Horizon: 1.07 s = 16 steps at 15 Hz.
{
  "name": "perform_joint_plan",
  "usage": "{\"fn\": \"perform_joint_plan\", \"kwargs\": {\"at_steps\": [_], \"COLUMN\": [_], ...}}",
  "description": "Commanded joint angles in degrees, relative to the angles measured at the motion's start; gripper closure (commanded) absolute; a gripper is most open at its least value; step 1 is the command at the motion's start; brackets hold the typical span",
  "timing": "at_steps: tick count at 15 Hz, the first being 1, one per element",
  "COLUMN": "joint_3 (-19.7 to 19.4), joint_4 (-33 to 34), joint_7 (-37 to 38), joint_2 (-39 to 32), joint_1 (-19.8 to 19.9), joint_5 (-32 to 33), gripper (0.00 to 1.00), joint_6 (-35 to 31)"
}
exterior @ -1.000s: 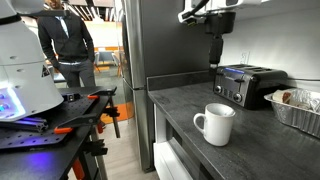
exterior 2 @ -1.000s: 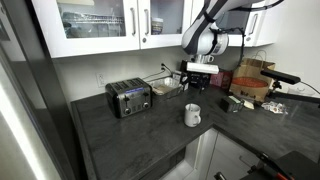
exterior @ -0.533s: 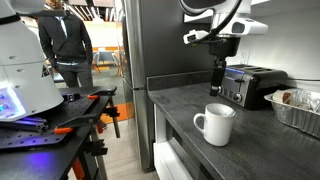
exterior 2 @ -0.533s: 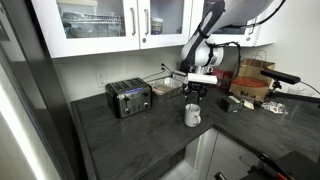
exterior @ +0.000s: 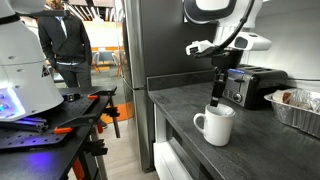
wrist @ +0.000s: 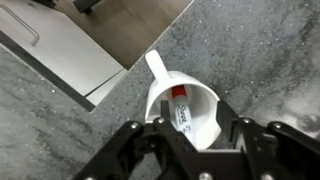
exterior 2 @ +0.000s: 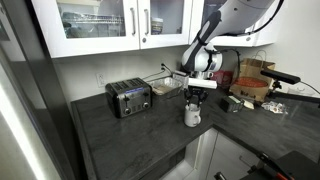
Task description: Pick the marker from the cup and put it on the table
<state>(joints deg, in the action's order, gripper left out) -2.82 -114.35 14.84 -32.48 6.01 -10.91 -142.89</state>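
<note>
White ceramic fills the middle of the wrist view: the cup (wrist: pixel 205 112) stands upright on the dark grey counter (wrist: pixel 255 50), near the front edge, and its loop handle points toward that edge. Inside the cup we see the marker (wrist: pixel 181 108). It leans against the inner wall with its paler end uppermost and its orange-red end down in the cup.

The pincer (wrist: pixel 188 128) is partly open, with one dark finger on each side of the marker, and it grips nothing. We see clear space between the fingers and the marker. In both exterior views the pincer (exterior: pixel 216 99) (exterior 2: pixel 194 98) hangs straight down over the cup (exterior: pixel 214 124) (exterior 2: pixel 192 115), with its tips close above the rim. From these angles we cannot tell whether the tips have passed below the rim or stop just short of it.

Beyond the cup on the counter (exterior: pixel 178 100) sits a dark toaster (exterior: pixel 247 86), apart from the cup, and a crinkled foil tray (exterior: pixel 297 108) lies beside the toaster at the frame's edge. In an exterior view the toaster (exterior 2: pixel 129 98) stands toward the wall, under white cabinets (exterior 2: pixel 95 25).
</note>
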Motion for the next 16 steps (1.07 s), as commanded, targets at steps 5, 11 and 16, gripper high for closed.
{"fn": "perform_joint_plan", "kwargs": {"at_steps": [5,11,16], "joint_3": [0.41,-0.37,-0.39], "joint_4": [3.09,4.82,6.51], "joint_7": [-2.13,-1.01,-0.91], "joint_2": [-3.54,-6.14,-8.09], "joint_1": [0.99,0.31,0.12], "joint_5": [-2.40,-1.62,-1.53], "gripper": [0.53,0.55,0.61], "joint_6": [1.15,0.35,-0.63]}}
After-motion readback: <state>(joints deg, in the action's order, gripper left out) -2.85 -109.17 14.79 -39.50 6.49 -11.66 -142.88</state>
